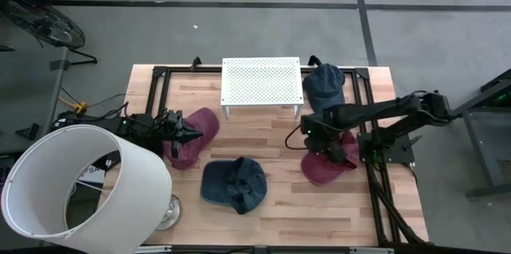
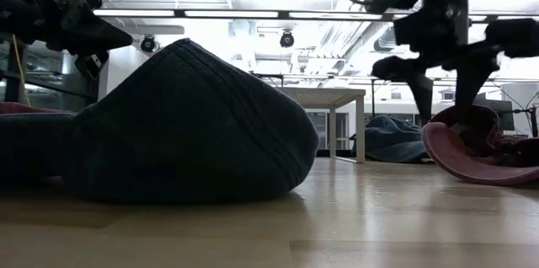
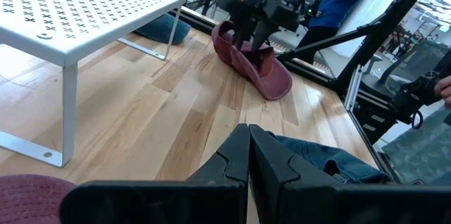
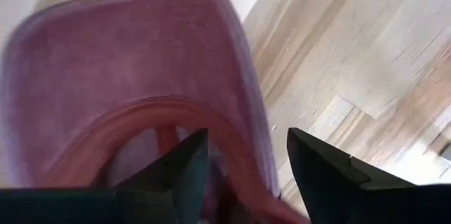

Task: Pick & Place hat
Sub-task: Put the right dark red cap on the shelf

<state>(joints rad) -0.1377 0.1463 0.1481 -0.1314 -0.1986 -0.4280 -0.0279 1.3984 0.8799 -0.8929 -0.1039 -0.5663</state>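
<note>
maroon hat point(image 4: 134, 90) brim under the right gripper point(image 4: 243, 157)
jaws parted astride the brim, gripping nothing; left gripper point(image 3: 248, 155) shut, empty.

Taking the white perforated shelf point(image 1: 261, 82) at the table's back edge as landmark, bare wood point(image 1: 255, 136) is left open directly in front of it, between the two arms. Further forward, that passage is closed by a dark blue cap point(image 1: 232, 184). To the shelf's left front, the way is blocked by a maroon cap point(image 1: 194, 135) and the left gripper point(image 1: 192, 132) over it. To its right, a second blue cap point(image 1: 323, 85) is set just beside the shelf. At its right front, room is taken by another maroon cap point(image 1: 327, 166) under the right gripper point(image 1: 328, 147). The front-left corner, far from the shelf, is occupied by a large white lampshade point(image 1: 80, 182).
</note>
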